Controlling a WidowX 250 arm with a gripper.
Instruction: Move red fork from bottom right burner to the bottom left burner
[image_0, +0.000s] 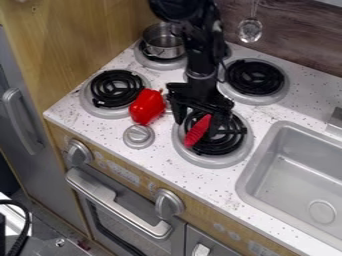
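The black gripper (196, 123) hangs low over the bottom right burner (246, 144), its two fingers apart in an open stance. The red fork (197, 131) lies at a slant on that burner's black coils, just below the gripper body and between the fingers; its far end is partly hidden by the gripper. Up and to the left is the bottom left burner (113, 88), with black coils and no fork on it.
A red bell pepper (147, 106) lies between the two front burners, beside a round silver knob piece (139, 136). A metal pot (163, 41) stands on the back left burner. The back right burner (254, 77) and a grey sink (300, 175) are to the right.
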